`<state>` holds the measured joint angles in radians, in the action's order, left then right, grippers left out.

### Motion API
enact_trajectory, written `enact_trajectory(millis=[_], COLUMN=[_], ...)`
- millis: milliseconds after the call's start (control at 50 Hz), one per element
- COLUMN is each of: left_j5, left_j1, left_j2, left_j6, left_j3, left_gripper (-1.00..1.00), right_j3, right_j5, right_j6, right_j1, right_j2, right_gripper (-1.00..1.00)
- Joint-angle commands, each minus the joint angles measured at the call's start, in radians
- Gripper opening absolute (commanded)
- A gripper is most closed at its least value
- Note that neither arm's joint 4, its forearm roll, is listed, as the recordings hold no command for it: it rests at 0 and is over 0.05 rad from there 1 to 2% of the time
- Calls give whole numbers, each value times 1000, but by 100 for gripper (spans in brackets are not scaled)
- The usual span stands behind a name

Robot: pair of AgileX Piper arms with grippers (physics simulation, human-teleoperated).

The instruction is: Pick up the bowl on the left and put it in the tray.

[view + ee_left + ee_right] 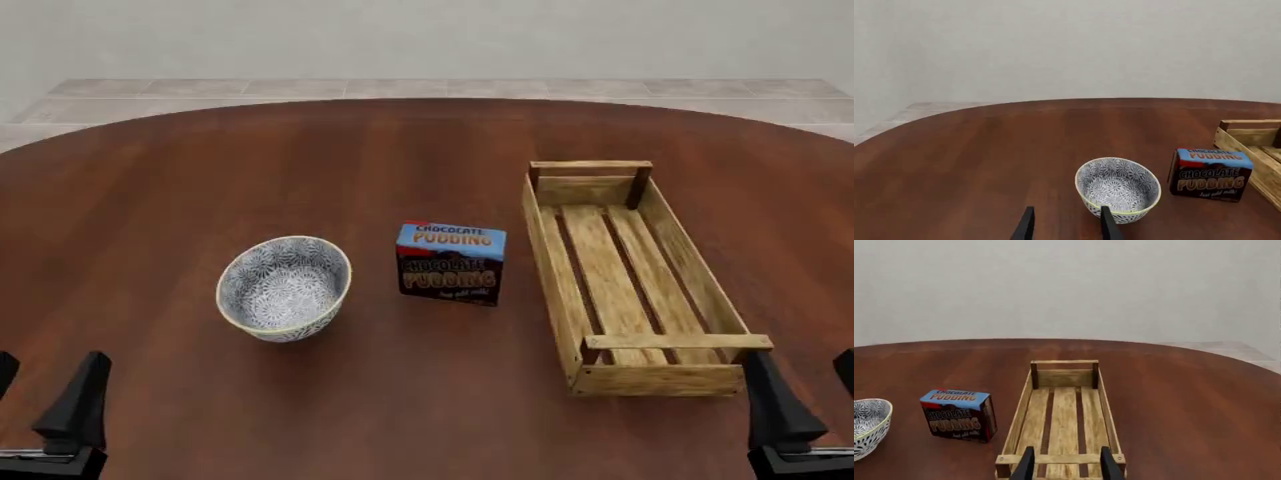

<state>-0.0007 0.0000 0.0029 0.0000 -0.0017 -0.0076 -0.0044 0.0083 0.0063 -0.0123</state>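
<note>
The bowl [284,287] sits upright on the dark wooden tabletop [200,180], on the left side as the front view shows it, its blue-grey floral pattern and pale rim plain to see and nothing inside it. Just to its right stands a chocolate pudding box [451,263], upright, near the bowl but not touching it. Further right lies the tray [549,250], a long slatted wooden crate running away from the arms, with raised bars at both ends and nothing in it; the box stands beside its left wall with a narrow gap between them. The left gripper [40,405] waits at the near left edge of the front view, well apart from the bowl, its jaws spread wide and holding nothing. In the left wrist view the left gripper's two dark fingers [1107,225] show with open space between them, one fingertip overlapping the bowl's near rim in the picture, with the bowl [1118,189] ahead and the box [1209,174] beyond it to the side. The right gripper [807,400] sits at the near right edge, close to the tray's near end bar, jaws likewise released and empty. The right wrist view looks straight down the tray's [1107,405] length, with the box [959,415] and a part of the bowl [869,425] off to one side.
</note>
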Motion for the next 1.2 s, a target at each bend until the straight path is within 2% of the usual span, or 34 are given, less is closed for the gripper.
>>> enact_trajectory(millis=[20, 360, 420, 460, 560, 780, 920, 1200], left_j5=[-1, -1, -1, -1, -1, -1, -1, -1], left_j1=[0, 0, 0, 0, 0, 0, 0, 0], left_j2=[5, 5, 5, 5, 5, 5, 5, 5], left_j6=[0, 0, 0, 0, 0, 0, 0, 0], left_j3=[-3, -3, -3, -3, -3, -3, -3, -3], left_gripper=[100, 100, 100, 100, 100, 100, 100, 100], right_j3=[3, -6, -11, -27, -71, -161, -245, -437], right_j5=[3, 6, -40, -76, -50, -96, -120, -18], right_j6=[-2, 0, -10, -19, -15, -63, -51, -79], right_j1=[-5, 6, 13, 38, 57, 108, 149, 201], right_j2=[6, -15, -85, -160, -177, -354, -505, -628], right_gripper=[100, 100, 100, 100, 100, 100, 100, 100])
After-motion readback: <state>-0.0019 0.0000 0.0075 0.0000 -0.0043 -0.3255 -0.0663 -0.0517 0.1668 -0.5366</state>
